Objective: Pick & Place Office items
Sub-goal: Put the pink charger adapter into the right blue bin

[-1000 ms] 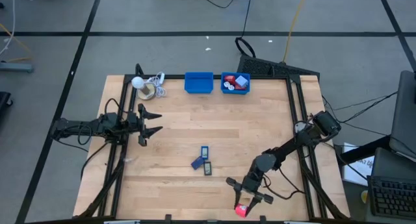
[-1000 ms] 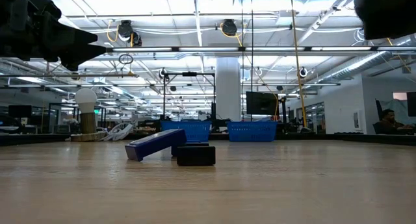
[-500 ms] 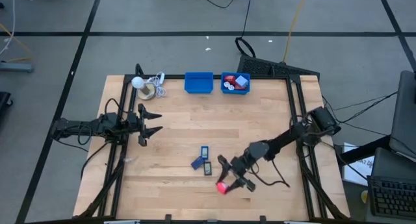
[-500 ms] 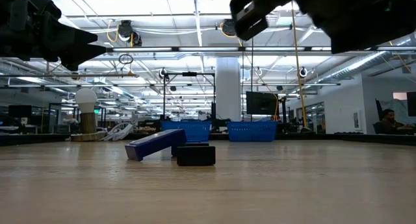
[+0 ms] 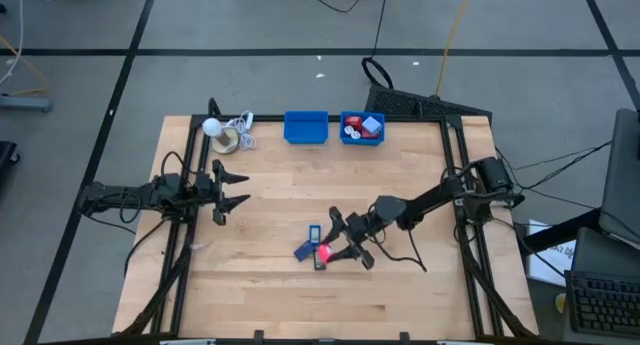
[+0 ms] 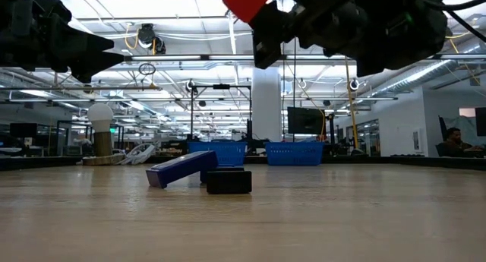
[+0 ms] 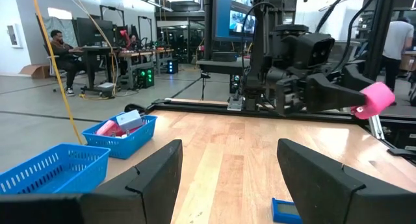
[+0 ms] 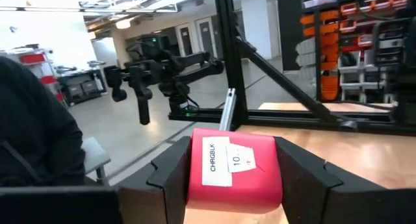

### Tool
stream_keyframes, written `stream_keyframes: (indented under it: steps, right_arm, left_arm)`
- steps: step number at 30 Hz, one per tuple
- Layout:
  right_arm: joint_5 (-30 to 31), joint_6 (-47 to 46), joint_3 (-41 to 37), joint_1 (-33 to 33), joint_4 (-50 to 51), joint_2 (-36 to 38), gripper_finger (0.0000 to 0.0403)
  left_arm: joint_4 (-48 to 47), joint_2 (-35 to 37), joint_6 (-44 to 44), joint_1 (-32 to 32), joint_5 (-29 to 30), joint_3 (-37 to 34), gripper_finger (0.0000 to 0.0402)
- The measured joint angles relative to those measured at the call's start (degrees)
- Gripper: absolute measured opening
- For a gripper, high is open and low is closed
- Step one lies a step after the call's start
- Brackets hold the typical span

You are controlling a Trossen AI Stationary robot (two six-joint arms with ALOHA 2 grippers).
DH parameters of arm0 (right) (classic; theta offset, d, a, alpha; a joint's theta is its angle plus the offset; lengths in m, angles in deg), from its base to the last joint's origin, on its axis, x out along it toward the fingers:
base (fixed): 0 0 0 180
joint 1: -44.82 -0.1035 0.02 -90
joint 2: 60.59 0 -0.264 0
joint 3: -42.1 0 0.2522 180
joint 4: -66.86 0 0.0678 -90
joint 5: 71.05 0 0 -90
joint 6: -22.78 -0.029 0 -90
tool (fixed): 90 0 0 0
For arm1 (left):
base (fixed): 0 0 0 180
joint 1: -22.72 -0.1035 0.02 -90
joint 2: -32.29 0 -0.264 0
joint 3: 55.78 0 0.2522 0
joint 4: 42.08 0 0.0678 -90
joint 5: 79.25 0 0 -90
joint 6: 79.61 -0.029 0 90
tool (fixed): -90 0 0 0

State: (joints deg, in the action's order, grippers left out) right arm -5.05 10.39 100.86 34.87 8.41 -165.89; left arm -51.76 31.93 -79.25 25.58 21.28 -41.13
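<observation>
My right gripper (image 5: 327,252) hangs over the middle of the table, shut on a red block (image 5: 322,253) with a white label (image 8: 231,161). Just beneath and beside it, dark blue rectangles (image 5: 314,232) (image 5: 303,250) lie on the wood. In the low view one of them (image 6: 181,168) leans with its raised end on a black piece (image 6: 228,181). The left wrist view shows the red block (image 7: 374,99) high above the table. My left gripper (image 5: 235,188) waits open at the table's left side, holding nothing. My right gripper pinches the red block by two opposite sides (image 8: 194,178) between its two fingers (image 8: 170,178), with the labelled face turned back toward the wrist. The fingers reach in roughly level from the table's right. The block (image 6: 247,0) is lifted well clear of the table.
Two blue bins stand at the far edge: one (image 5: 306,127) looks bare, the other (image 5: 362,127) holds red and light blue pieces. A white ball with a coiled cord (image 5: 213,126) sits at the far left corner. Bare wood lies across the table's right half.
My right gripper has swung from the near edge at the right toward the table's middle, turning as it went, still shut on the red block. The block stayed lifted and now hangs by the dark blue rectangles.
</observation>
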Motion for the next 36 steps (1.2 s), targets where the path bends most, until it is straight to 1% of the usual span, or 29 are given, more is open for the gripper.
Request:
stream_keyframes:
  steps: [7,10,13,20,22,24,32,36]
  right_arm:
    - [-0.1,1.6,0.0,2.6,0.9,0.0,0.0171]
    - [1.8,2.7,0.0,3.6,1.1,0.0,0.0171]
    - [6.7,4.2,0.0,4.8,1.9,0.0,0.0171]
    - [25.0,5.0,0.1,9.7,3.2,0.0,0.0171]
    - [27.2,5.2,1.1,12.3,4.5,0.0,0.0171]
    - [27.1,4.6,3.0,15.3,7.5,0.0,0.0171]
    - [27.5,3.2,12.9,26.8,30.5,0.0,0.0171]
    - [30.3,2.2,15.3,31.4,35.8,0.0,0.0171]
  left_arm:
    - [0.0,0.0,0.1,0.0,0.0,0.0,0.0255]
    - [0.0,0.0,0.1,0.0,0.0,0.0,0.0255]
    - [0.0,0.0,0.1,0.0,0.0,0.0,0.0255]
    - [0.0,0.0,0.1,0.0,0.0,0.0,0.0255]
    - [0.0,0.0,0.1,0.0,0.0,0.0,0.0255]
    - [0.0,0.0,-0.1,0.0,0.0,0.0,0.0255]
    - [0.0,0.0,0.0,0.0,0.0,0.0,0.0255]
    - [0.0,0.0,-0.1,0.0,0.0,0.0,0.0255]
